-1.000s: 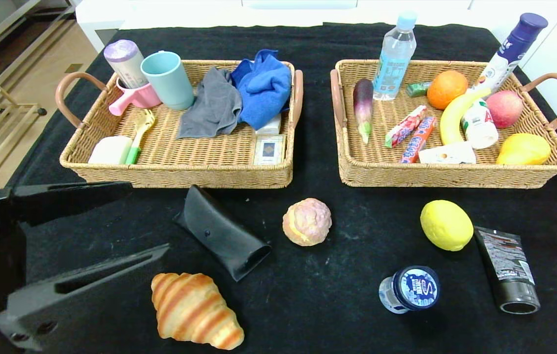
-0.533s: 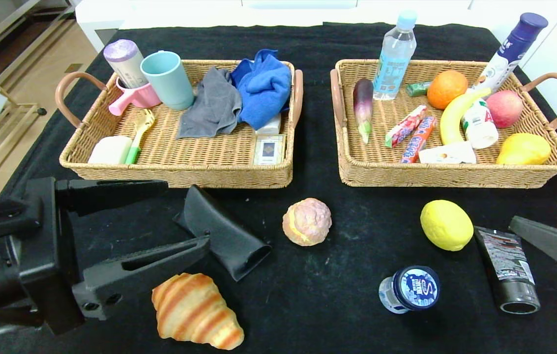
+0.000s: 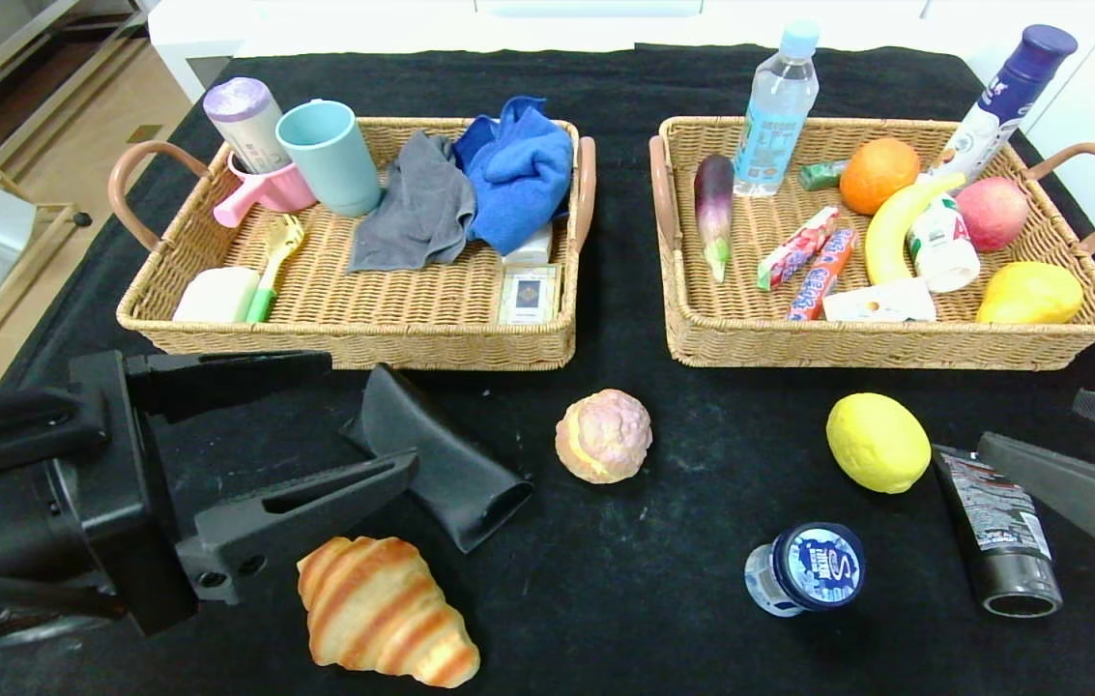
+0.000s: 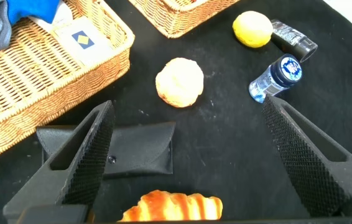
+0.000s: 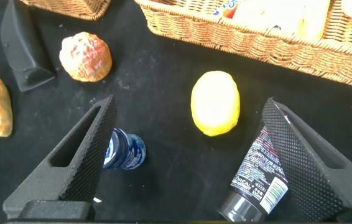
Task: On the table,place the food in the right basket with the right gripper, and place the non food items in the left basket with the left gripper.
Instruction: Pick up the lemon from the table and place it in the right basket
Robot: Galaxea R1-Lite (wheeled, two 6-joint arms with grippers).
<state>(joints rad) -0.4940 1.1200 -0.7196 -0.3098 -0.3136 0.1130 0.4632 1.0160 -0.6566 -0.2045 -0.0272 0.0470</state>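
Left gripper (image 3: 354,420), jaws wide, has pushed forward high above the table near the black case (image 3: 436,469), while the right gripper (image 5: 188,165), also open, edges in toward the lemon (image 3: 878,443).

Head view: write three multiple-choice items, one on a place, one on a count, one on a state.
1. Where is the lemon?
A. in the right basket
B. on the table
C. in the left basket

2. How many cloths lie in the left basket?
A. two
B. none
C. four

3. How is the left gripper?
A. shut on the croissant
B. shut, empty
C. open

Answers: 1 B, it lies on the black table in front of the right basket; 2 A, one grey, one blue; 3 C, its fingers are spread in the air, well above the black case.
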